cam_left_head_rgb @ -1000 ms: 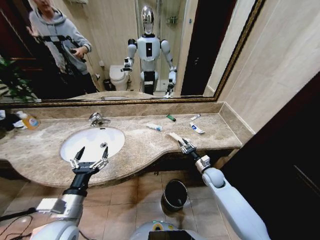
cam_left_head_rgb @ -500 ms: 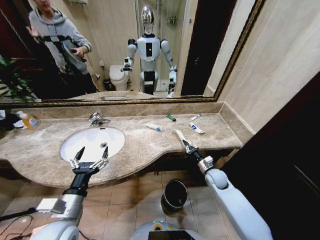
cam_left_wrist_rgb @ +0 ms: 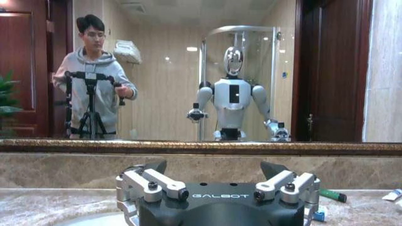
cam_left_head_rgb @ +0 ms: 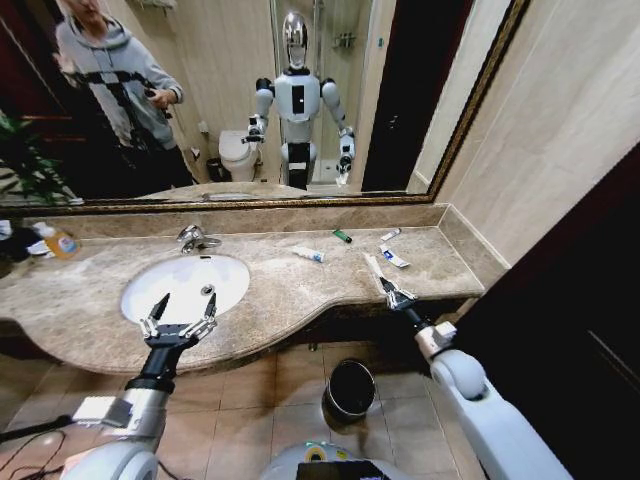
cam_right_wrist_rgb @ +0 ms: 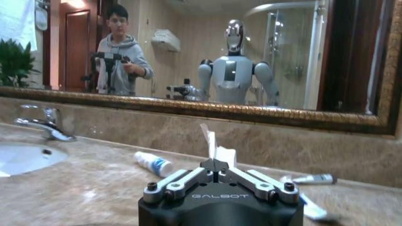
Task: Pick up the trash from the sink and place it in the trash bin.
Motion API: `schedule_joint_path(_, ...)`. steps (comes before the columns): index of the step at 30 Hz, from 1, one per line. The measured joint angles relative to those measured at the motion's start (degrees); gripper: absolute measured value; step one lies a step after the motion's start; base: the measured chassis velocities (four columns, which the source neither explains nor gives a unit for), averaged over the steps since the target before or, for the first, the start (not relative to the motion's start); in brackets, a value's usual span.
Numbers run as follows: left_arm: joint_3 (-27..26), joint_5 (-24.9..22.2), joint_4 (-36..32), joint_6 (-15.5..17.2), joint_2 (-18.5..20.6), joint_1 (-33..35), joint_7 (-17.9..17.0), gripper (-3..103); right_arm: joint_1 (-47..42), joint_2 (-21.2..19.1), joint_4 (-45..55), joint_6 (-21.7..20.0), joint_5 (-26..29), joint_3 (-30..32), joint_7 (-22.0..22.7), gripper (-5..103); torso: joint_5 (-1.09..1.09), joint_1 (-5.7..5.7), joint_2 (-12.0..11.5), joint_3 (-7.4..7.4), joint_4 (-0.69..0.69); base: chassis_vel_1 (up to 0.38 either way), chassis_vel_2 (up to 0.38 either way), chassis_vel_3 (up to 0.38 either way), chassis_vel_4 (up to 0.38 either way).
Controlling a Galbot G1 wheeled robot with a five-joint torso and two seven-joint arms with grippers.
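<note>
My right gripper (cam_left_head_rgb: 393, 289) is shut on a thin white piece of trash (cam_left_head_rgb: 375, 267), held just above the counter's front edge; in the right wrist view the white piece (cam_right_wrist_rgb: 212, 143) sticks up from the closed jaws. More trash lies on the marble: a white tube with blue marks (cam_left_head_rgb: 308, 253), a small green piece (cam_left_head_rgb: 342, 236), a small white tube (cam_left_head_rgb: 390, 234) and a white packet (cam_left_head_rgb: 394, 257). My left gripper (cam_left_head_rgb: 178, 320) hangs open and empty over the front rim of the white sink (cam_left_head_rgb: 150, 290). The black trash bin (cam_left_head_rgb: 350, 388) stands on the floor below the counter.
A chrome tap (cam_left_head_rgb: 193, 238) stands behind the basin. A clear bottle with an orange label (cam_left_head_rgb: 62, 242) sits at the far left of the counter. A large mirror runs along the back wall. The floor around the bin is tiled.
My right gripper has moved to the right along the counter's front edge, carrying the white piece with it. The left arm has stayed still.
</note>
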Motion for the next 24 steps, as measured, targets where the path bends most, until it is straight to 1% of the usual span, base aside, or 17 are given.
schedule_joint_path(2, 0.00, 0.00, 0.00, 0.00, 0.00, 0.00, 0.00, 100, -3.72, 0.39, 0.55, 1.92, -0.19, 0.69, 0.02, 0, 0.01, 0.00, 0.00, 0.00, 0.00, 0.000, 0.000, 0.000, 0.000)
schedule_joint_path(3, 0.00, 0.00, 0.00, 0.00, 0.00, 0.00, 0.00, 100, -3.72, 0.39, 0.55, 1.92, -0.19, 0.69, 0.02, 0, 0.01, 0.00, 0.00, 0.00, 0.00, 0.000, 0.000, 0.000, 0.000)
schedule_joint_path(6, 0.00, 0.00, 0.00, 0.00, 0.00, 0.00, 0.00, 100, -12.55, 1.85, -0.24, 5.86, -1.01, 1.19, -0.21, 0, 0.03, 0.00, 0.00, 0.00, 0.00, 0.000, 0.000, 0.000, 0.000)
schedule_joint_path(8, 0.00, 0.00, 0.00, 0.00, 0.00, 0.00, 0.00, 100, -13.95, 1.99, -0.35, 6.38, -0.93, 1.11, -0.36, 0, 0.02, 0.00, 0.00, 0.00, 0.00, 0.000, 0.000, 0.000, 0.000)
schedule_joint_path(10, 0.00, 0.00, 0.00, 0.00, 0.00, 0.00, 0.00, 100, -18.71, 2.86, -2.37, 9.90, -1.49, 0.54, -1.55, 0, 0.00, -0.01, 0.01, -0.01, -0.02, 0.000, 0.000, 0.000, 0.000)
schedule_joint_path(12, 0.00, 0.00, 0.00, 0.00, 0.00, 0.00, 0.00, 100, -20.46, 3.77, -5.54, 12.88, -3.05, -0.25, -2.19, 0, 0.02, -0.01, 0.01, -0.01, 0.00, 0.000, 0.000, 0.000, 0.000)
schedule_joint_path(13, 0.00, 0.00, 0.00, 0.00, 0.00, 0.00, 0.00, 100, -20.46, 3.77, -5.54, 12.88, -3.05, -0.25, -2.19, 0, 0.02, -0.01, 0.01, -0.01, 0.00, 0.000, 0.000, 0.000, 0.000)
schedule_joint_path(15, 0.00, 0.00, 0.00, 0.00, 0.00, 0.00, 0.00, 100, -20.95, 4.45, -8.92, 14.35, -4.43, -1.31, -2.73, 0, -0.01, 0.00, 0.00, 0.00, -0.01, 0.000, 0.000, 0.000, 0.000)
schedule_joint_path(17, 0.00, 0.00, 0.00, 0.00, 0.00, 0.00, 0.00, 100, -19.91, 5.37, -14.15, 14.80, -6.79, -3.14, -3.14, 0, 0.01, 0.00, 0.01, 0.00, -0.01, 0.000, 0.000, 0.000, 0.000)
schedule_joint_path(18, 0.00, 0.00, 0.00, 0.00, 0.00, 0.00, 0.00, 100, -19.91, 5.37, -14.15, 14.80, -6.79, -3.14, -3.14, 0, 0.01, 0.00, 0.01, 0.00, -0.01, 0.000, 0.000, 0.000, 0.000)
schedule_joint_path(20, 0.00, 0.00, 0.00, 0.00, 0.00, 0.00, 0.00, 100, -16.51, 6.47, -21.32, 14.52, -10.36, -5.68, -3.42, 0, 0.02, 0.00, 0.01, 0.00, -0.01, 0.000, 0.000, 0.000, 0.000)
schedule_joint_path(21, 0.00, 0.00, 0.00, 0.00, 0.00, 0.00, 0.00, 100, -14.13, 6.96, -25.02, 13.06, -11.22, -7.28, -3.61, 0, 0.01, 0.00, 0.00, 0.00, -0.01, 0.000, 0.000, 0.000, 0.000)
schedule_joint_path(22, 0.00, 0.00, 0.00, 0.00, 0.00, 0.00, 0.00, 100, -14.13, 6.96, -25.02, 13.06, -11.22, -7.28, -3.61, 0, 0.01, 0.00, 0.00, 0.00, -0.01, 0.000, 0.000, 0.000, 0.000)
schedule_joint_path(24, 0.00, 0.00, 0.00, 0.00, 0.00, 0.00, 0.00, 100, -9.51, 8.09, -30.93, 10.42, -12.03, -9.92, -3.67, 0, 0.01, 0.00, 0.00, 0.00, 0.00, 0.000, 0.000, 0.000, 0.000)
